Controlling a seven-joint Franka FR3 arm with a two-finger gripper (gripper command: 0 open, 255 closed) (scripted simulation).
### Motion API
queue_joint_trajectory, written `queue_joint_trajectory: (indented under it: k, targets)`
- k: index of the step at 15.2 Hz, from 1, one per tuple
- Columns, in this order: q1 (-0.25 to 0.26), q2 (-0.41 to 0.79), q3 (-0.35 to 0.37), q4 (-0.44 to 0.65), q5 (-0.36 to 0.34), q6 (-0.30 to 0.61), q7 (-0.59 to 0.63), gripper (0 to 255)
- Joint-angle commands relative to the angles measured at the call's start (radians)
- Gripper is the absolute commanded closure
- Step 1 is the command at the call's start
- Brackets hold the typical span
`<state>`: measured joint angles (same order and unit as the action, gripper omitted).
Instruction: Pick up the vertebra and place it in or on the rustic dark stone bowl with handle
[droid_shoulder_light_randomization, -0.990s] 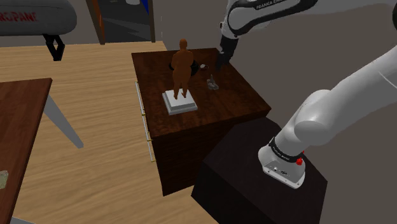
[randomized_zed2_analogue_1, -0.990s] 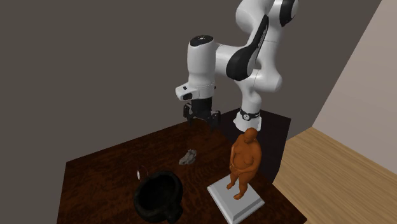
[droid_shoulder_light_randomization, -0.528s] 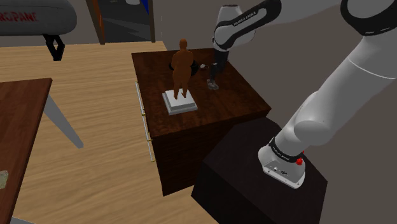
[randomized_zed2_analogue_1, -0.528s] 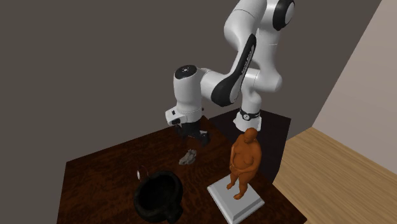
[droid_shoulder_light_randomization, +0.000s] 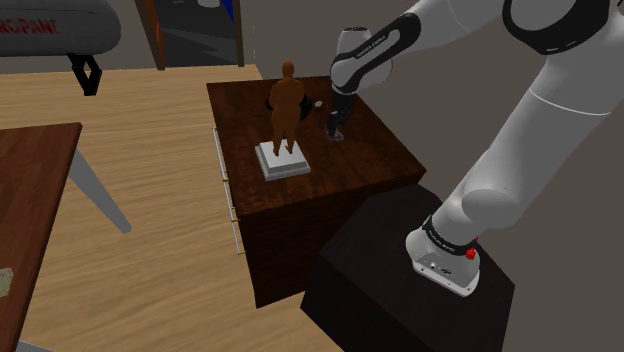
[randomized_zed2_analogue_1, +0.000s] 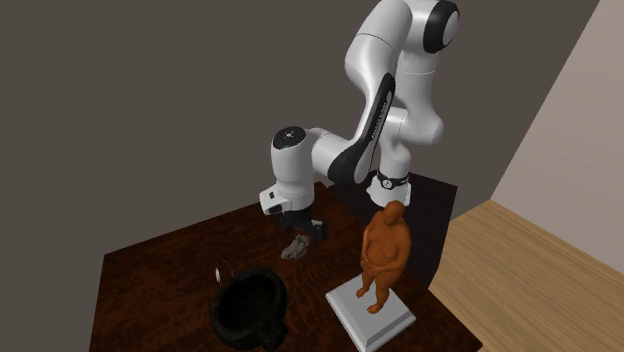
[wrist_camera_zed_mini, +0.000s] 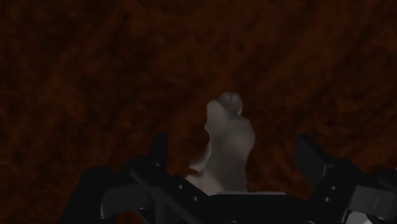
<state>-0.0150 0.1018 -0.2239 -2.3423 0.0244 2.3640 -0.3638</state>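
While the vertebra (wrist_camera_zed_mini: 228, 143) lies on the table (wrist_camera_zed_mini: 95, 63), we see it between the spread jaws of the gripper (wrist_camera_zed_mini: 232, 151). Tabletop shows on either side, so neither finger touches it. It is a pale grey, knobbly lump near the figure (randomized_zed2_analogue_1: 385, 250), on the second exterior view's left of it. The bowl (randomized_zed2_analogue_1: 222, 300) is black and rough-walled with a handle (randomized_zed2_analogue_1: 220, 270). It sits further left of the figure and nearer that camera, and the vertebra lies outside it, apart from it. A second ago the gripper hung high over the table. Half a second ago it was lower, and now it has come down around the vertebra. The figure is orange-brown, smooth and rounded, upright on a pale square base (randomized_zed2_analogue_1: 372, 315). The table is dark with a reddish wood grain.
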Motion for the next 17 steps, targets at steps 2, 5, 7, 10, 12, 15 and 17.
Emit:
queue_joint_trajectory:
  k: [2,5,7,10,12,15,17]
  targets:
    - [-0.002,0.016,0.0,-0.006,0.005,0.022,-0.006,0]
    - [-0.002,0.016,0.0,-0.006,0.005,0.022,-0.006,0]
    - [-0.002,0.016,0.0,-0.006,0.005,0.022,-0.006,0]
    - [-0.002,0.015,0.0,-0.006,0.005,0.022,-0.006,255]
    - [-0.002,0.015,0.0,-0.006,0.005,0.022,-0.006,255]
    - [-0.002,0.015,0.0,-0.006,0.005,0.021,-0.006,255]
    - [-0.002,0.015,0.0,-0.006,0.005,0.021,-0.006,255]
